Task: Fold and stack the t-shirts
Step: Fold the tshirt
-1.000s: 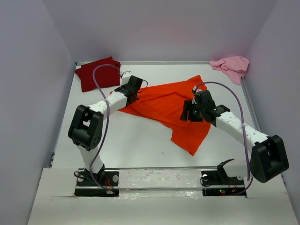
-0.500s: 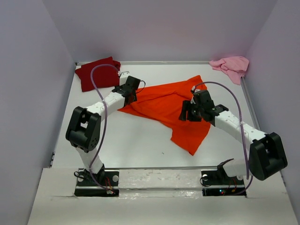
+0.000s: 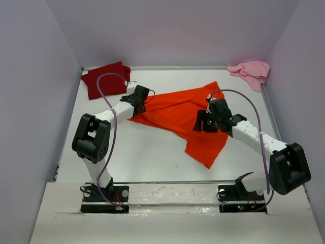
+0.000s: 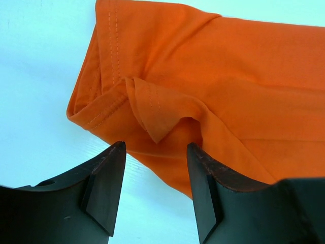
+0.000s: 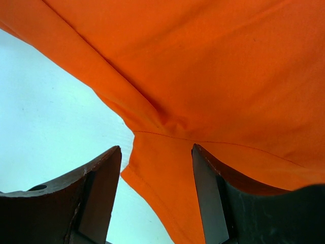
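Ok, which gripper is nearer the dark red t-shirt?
Left. The left gripper is just right of the dark red t-shirt, at the left edge of the orange t-shirt; the right gripper is over its right side.

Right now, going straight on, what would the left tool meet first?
Probably the folded sleeve corner of the bright orange cloth t-shirt, just ahead of the open left tool; depth unclear.

One orange t-shirt [image 3: 172, 112], one dark red t-shirt [image 3: 104, 81], one pink t-shirt [image 3: 251, 71]; two arms: left arm [image 3: 114, 113], right arm [image 3: 249, 133].

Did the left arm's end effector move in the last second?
Yes. The left end effector shifted slightly left, toward the dark red t-shirt.
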{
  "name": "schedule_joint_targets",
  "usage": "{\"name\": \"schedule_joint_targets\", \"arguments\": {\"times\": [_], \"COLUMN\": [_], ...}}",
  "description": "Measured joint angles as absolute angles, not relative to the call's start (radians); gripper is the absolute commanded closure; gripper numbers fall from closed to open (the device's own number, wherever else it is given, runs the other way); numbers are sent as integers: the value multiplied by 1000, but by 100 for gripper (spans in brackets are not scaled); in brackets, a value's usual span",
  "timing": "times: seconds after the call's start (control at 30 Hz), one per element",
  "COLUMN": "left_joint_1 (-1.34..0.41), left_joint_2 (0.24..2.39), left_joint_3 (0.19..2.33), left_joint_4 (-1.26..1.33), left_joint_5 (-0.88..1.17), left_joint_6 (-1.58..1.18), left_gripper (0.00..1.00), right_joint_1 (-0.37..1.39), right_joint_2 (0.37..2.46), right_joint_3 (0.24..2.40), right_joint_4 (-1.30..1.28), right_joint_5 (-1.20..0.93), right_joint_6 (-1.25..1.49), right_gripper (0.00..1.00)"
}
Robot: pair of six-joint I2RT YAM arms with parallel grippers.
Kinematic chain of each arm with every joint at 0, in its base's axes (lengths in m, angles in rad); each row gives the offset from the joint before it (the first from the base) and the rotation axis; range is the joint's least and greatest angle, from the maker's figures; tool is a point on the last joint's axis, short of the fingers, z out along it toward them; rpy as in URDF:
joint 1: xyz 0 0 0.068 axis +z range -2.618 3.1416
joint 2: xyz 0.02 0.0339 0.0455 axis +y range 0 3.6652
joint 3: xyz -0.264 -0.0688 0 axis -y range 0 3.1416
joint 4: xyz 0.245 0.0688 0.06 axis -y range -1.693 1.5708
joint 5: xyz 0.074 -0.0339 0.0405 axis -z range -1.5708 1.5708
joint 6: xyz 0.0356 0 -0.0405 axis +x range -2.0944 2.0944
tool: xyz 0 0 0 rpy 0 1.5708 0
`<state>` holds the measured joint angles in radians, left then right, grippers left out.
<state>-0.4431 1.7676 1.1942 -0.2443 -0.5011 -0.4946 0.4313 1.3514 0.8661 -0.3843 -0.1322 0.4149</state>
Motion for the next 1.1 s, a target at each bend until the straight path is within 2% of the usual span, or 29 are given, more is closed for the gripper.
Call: {"name": "schedule_joint_targets", "arguments": {"times": [0.5, 1.1], "left_joint_1": [-329, -337], "left_joint_2": [1840, 1884], "left_joint_3": [1190, 1213], "left_joint_4": [-178, -147], "left_joint_5": [-466, -437], "left_joint_6": [-507, -506], "left_gripper": [44, 44], "right_joint_1": [431, 431], "right_joint_2": [1356, 1369], "right_joint_3": [853, 853], "right_joint_4": [-381, -380], "right_joint_5": [-132, -132], "right_joint_6": [415, 415], "right_gripper": [37, 37]}}
